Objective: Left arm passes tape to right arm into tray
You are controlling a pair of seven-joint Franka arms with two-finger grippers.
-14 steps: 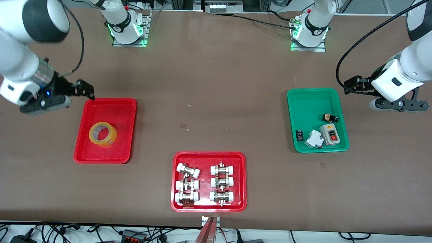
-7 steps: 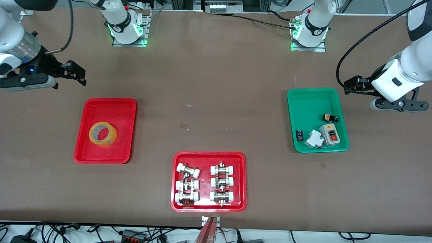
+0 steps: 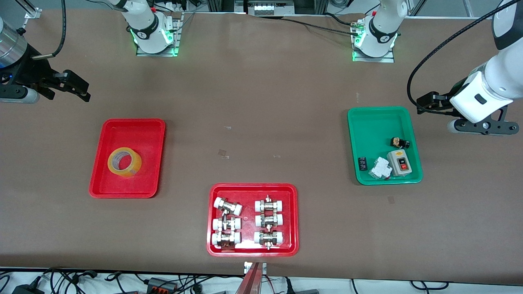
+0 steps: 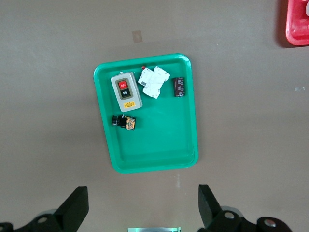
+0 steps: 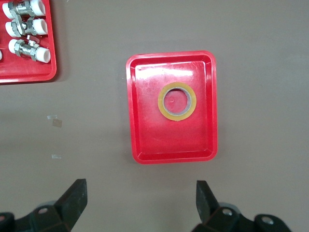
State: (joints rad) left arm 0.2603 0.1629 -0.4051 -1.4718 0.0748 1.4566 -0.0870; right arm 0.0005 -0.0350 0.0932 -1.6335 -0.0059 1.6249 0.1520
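The tape [image 3: 124,162] lies flat on its side inside the tray [image 3: 141,132], a little toward the seven o'clock corner of the tray floor. It touches no rim. Taking the desk [image 3: 261,102] as a clock face seen from the front camera, the tray sits at about nine o'clock. The job looks done to me, so little is left to spoil.

The right gripper [image 3: 67,90] hangs over bare desk at about ten o'clock, just off the tray's twelve o'clock edge. Its fingers are spread wide and hold nothing. The right wrist view shows the tray and roll well clear between them. The main hazard I see is this arm dipping as it moves. A finger could catch the low rim and skid the tray, or tip it and spill the roll. Lying flat, the roll is unlikely to wander by itself.

The left gripper [image 3: 429,104] waits over bare desk at three o'clock, beside the green tray [image 3: 376,122], fingers likewise spread and empty. Its black cable [image 3: 433,53] loops high. A low sweep there could snag the cable or knock that tray.

The green tray holds a switch box [image 3: 399,162], a white breaker [image 3: 380,168] and two small dark parts. At six o'clock a second red tray [image 3: 295,220] carries white-capped fittings [image 3: 267,220]. Nothing lies between either arm and its base.
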